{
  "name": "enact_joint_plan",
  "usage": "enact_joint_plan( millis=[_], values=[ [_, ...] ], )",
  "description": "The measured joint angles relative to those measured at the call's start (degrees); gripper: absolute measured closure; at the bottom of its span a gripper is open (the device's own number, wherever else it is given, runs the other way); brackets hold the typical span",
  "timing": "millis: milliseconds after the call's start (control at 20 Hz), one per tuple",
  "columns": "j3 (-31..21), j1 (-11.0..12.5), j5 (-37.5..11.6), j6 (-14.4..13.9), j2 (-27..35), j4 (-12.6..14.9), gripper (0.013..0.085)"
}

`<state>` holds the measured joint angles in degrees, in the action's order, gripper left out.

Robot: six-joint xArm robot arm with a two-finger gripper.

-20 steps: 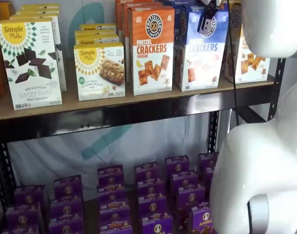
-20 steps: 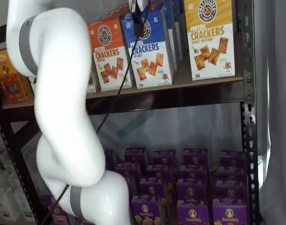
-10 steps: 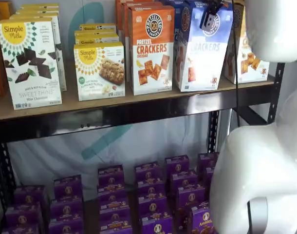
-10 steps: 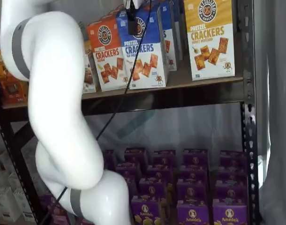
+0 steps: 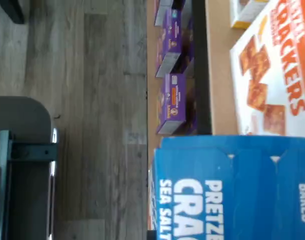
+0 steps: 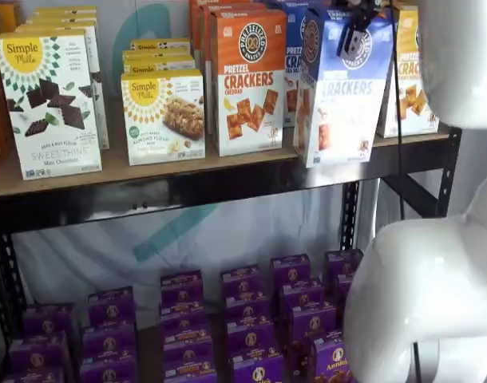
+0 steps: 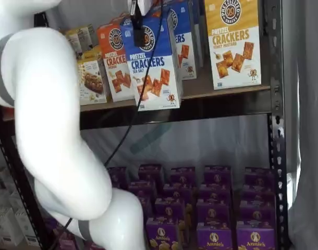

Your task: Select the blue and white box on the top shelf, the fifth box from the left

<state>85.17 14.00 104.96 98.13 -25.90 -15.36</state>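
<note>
While the jaws (image 7: 136, 21) grip the blue and white box (image 7: 151, 65) by its top, it has come forward since a moment ago: its base, then resting on the top shelf (image 6: 227, 179), now hangs past the black front beam in both shelf views. That suggests the pick has succeeded. Hanging directly beneath the jaws, the box has left the orange-topped box (image 6: 247, 80) behind on the board.

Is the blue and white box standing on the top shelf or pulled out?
Pulled out: the blue and white box hangs past the top shelf edge.
</note>
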Motion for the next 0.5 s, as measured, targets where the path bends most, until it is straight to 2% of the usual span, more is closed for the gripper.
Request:
enact_joint_plan(
  millis=[500],
  values=[
    [-7.49, 0.09, 0.65, 1.18, -6.21, 2.33, 0.041]
  ],
)
